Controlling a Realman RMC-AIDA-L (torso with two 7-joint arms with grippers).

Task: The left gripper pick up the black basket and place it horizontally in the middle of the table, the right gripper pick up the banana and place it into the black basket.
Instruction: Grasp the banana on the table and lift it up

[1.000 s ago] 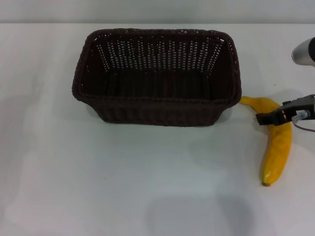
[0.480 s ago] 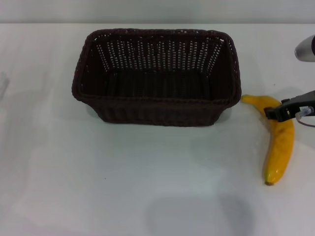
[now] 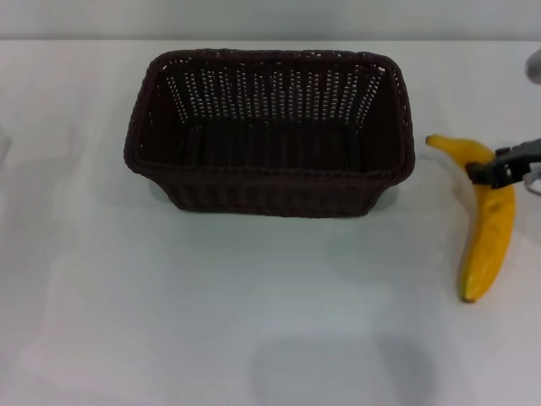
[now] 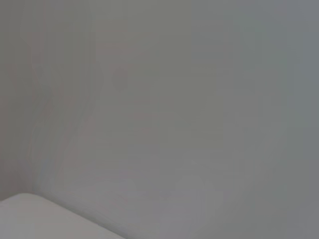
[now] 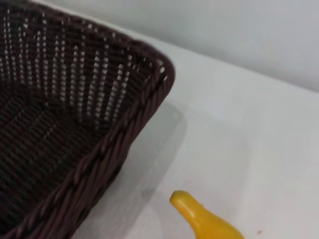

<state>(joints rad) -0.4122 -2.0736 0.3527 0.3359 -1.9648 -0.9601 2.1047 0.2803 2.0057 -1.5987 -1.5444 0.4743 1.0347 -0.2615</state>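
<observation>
The black basket (image 3: 270, 182) stands lengthwise across the middle of the white table (image 3: 211, 296), open side up and empty. The yellow banana (image 3: 490, 228) is to its right, clear of the basket. My right gripper (image 3: 489, 173) reaches in from the right edge, shut across the banana's upper part and holding it slightly off the table. The right wrist view shows the basket's braided corner (image 5: 114, 149) and the banana's end (image 5: 199, 219) close beside it. My left gripper is out of view.
The left wrist view shows only a grey wall and a white table corner (image 4: 30, 219). Bare tabletop lies in front of the basket and to its left.
My right gripper has moved right and towards the far side with the banana, which has shifted with it and risen a little. The basket has not moved.
</observation>
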